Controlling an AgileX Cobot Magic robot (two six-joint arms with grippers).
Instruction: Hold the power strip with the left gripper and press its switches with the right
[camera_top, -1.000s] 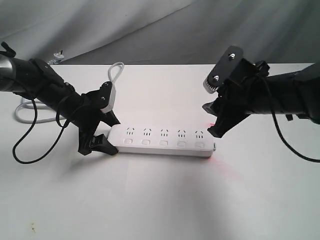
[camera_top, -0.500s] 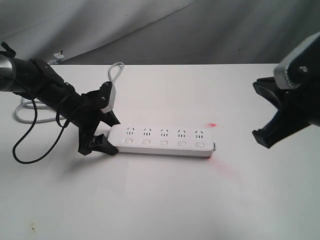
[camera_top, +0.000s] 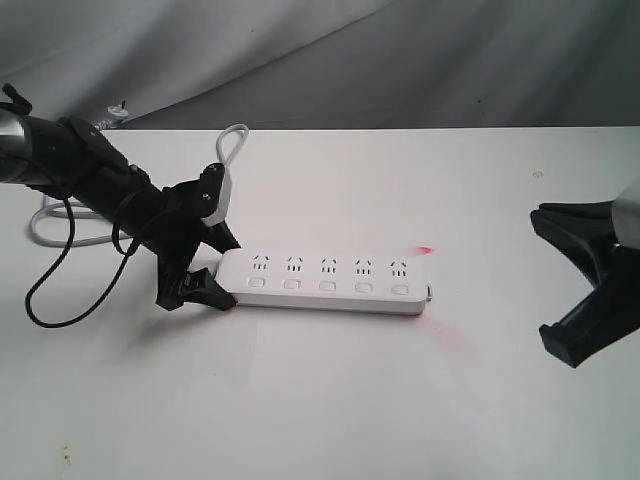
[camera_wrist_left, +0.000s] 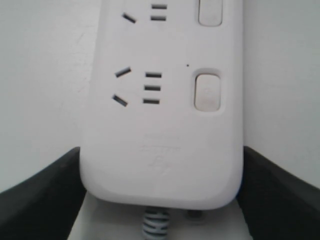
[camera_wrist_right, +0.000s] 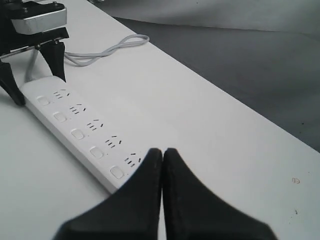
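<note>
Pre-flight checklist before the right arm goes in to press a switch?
1. Left gripper straddling the power strip at its cord end, fingers against both sides: ok.
2. Right gripper shut for poking: ok.
3. Right gripper above a switch: not ok, it sits off beyond the strip's free end.
4. All five switches unobstructed: ok.
5. Switch states, on or off: cannot tell.
6. Cord out of the pressing path: ok.
</note>
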